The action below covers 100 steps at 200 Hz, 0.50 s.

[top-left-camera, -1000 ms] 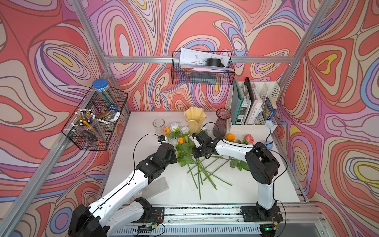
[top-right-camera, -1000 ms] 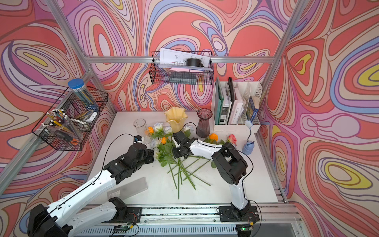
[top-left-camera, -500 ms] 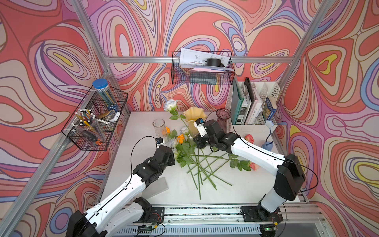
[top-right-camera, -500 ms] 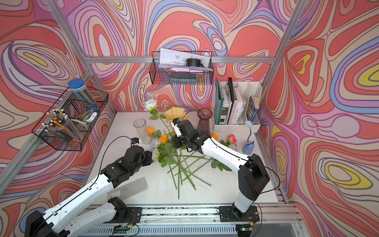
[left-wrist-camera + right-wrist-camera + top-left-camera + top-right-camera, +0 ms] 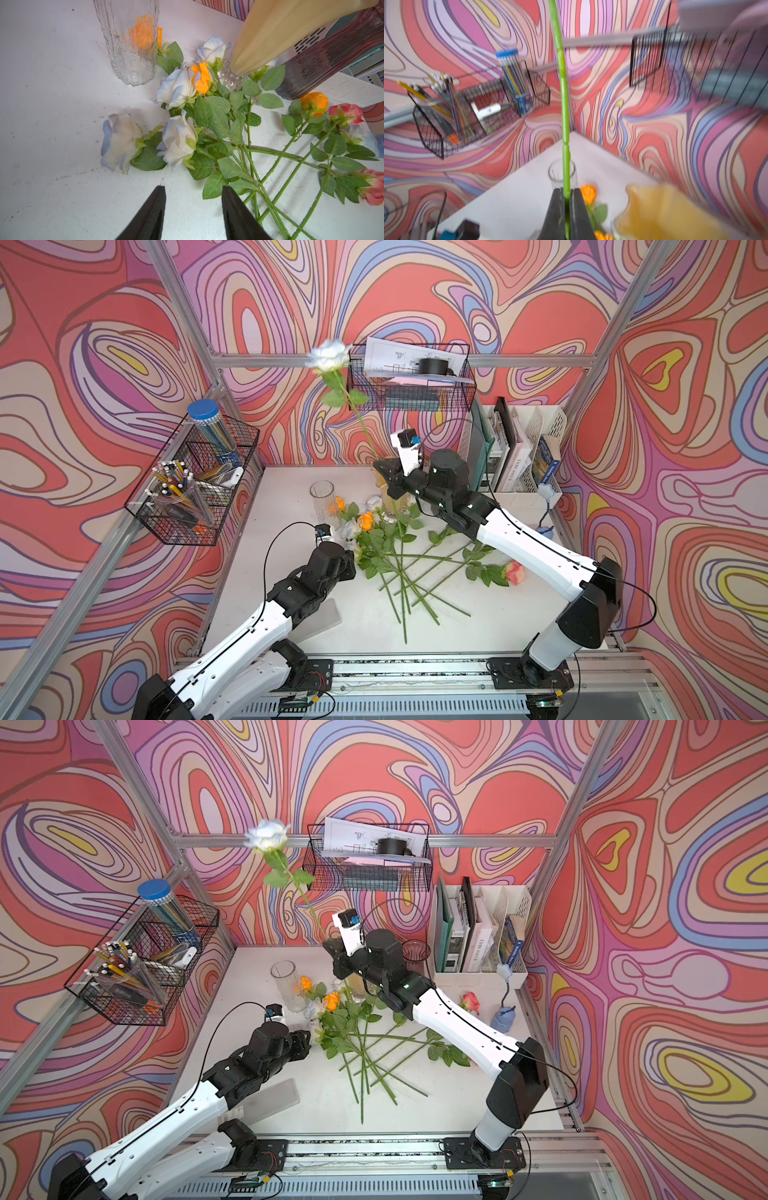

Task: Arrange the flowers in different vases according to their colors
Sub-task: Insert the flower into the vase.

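- Right gripper [image 5: 566,190] is clamped hard on the green stem of a white rose [image 5: 330,356], both fingers pinching it with no gap showing.
- That rose stands nearly upright, well above the table [image 5: 291,497]. In both top views its head shows just beside the wire wall basket [image 5: 409,381].
- The gripper hangs at the back of the table, near the creamy yellow vase [image 5: 357,984], and the right arm covers most of that vase in the top views.
- Where the stem's lower end sits below the fingers, I cannot tell.
- Clear ribbed glass vase [image 5: 127,41] stands upright and holds no flower; the orange seen through the glass is a rose lying behind it.
- Smoky purple-brown vase [image 5: 415,955] stands upright just beside the yellow one, in front of the white file organizer [image 5: 478,928].
- Left gripper [image 5: 193,188] is low over the table with its jaws apart and nothing between them.
- It sits just short of the flower pile [image 5: 386,539], and two pale blue-white roses [image 5: 178,141] lie closest to its fingertips.
- The pile lies flat on the table with stems crossing. White and orange heads point toward the vases, and one white rose [image 5: 200,76] touches the yellow vase's glass foot.
- Two pink roses [image 5: 346,112] lie at the far side of the pile from the clear vase.
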Tool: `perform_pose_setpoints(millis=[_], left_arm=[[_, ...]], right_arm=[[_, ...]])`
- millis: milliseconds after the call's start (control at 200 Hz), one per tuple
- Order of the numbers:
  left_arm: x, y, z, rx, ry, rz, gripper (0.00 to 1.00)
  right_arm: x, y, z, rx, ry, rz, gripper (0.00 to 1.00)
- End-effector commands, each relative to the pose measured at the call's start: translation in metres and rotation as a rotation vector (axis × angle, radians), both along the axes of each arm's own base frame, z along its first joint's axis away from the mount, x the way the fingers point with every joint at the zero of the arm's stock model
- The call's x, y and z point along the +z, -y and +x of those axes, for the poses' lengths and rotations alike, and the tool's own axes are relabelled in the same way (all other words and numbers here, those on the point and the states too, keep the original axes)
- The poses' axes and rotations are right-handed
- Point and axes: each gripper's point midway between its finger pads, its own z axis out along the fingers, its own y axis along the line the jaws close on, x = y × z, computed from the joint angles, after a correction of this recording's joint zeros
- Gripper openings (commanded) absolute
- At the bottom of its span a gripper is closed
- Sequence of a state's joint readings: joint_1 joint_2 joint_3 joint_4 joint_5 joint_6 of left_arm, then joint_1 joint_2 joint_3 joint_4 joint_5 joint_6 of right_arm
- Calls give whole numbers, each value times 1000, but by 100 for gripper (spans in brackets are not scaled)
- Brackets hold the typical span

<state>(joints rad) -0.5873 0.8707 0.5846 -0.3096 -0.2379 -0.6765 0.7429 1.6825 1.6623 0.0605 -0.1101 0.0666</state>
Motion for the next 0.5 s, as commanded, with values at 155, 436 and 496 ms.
perform_pose_setpoints(millis=[155,436,496], left_arm=[[-12,-1,-3,-14,-5,-2,51],[-18,3,2,-28,-6,5,51],[-18,3,2,-34,-6,9,51]], right_arm=[[48,-7,57,-199,306,40,0],[4,-20,121,-302,374,-58,0],[-5,-18,131,-318,371,-72,0]])
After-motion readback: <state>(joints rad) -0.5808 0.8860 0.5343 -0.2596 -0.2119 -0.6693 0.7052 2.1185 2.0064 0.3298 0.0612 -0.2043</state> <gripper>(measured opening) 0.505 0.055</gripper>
